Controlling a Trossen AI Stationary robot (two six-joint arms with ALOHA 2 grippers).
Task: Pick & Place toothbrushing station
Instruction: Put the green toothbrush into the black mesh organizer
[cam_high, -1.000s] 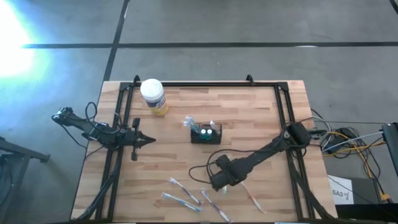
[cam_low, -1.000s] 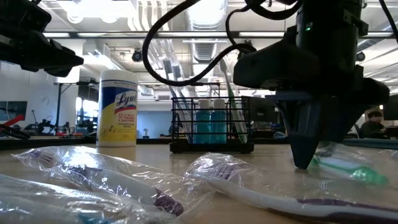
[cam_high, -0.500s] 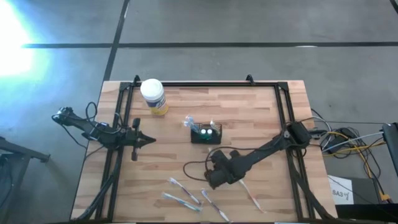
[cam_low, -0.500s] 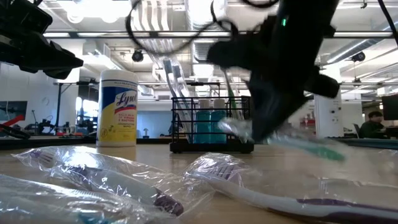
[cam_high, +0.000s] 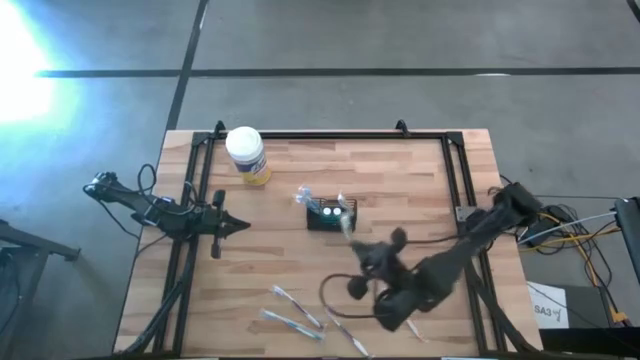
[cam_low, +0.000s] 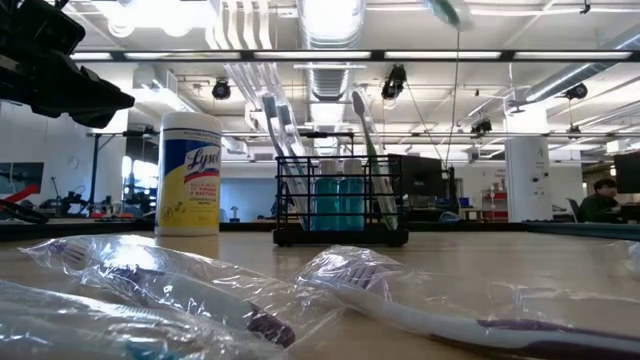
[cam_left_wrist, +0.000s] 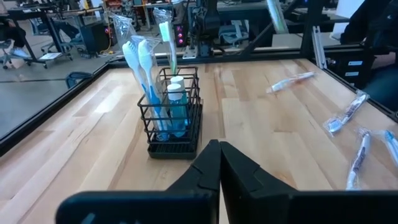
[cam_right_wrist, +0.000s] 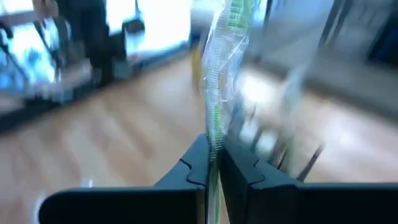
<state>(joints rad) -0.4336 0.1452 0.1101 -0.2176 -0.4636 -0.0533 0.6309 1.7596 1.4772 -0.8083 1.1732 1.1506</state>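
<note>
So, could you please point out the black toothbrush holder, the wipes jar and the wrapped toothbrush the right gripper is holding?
toothbrush holder (cam_left_wrist: 171, 127), left wrist view, on its wire front.
wipes jar (cam_low: 190, 175), low view, on the yellow label.
wrapped toothbrush (cam_right_wrist: 222, 74), right wrist view, on the wrapper above the right gripper (cam_right_wrist: 214, 163).

The toothbrushing station (cam_high: 331, 215) is a small black wire rack with an open grid of compartments, standing upright near the middle of the wooden desk (cam_high: 400, 190). Blue and white toothbrushes (cam_left_wrist: 138, 59) lean in one end, a green-headed one (cam_left_wrist: 165, 34) stands upright, and two blue bottles with white caps (cam_left_wrist: 175, 102) sit inside.
</note>
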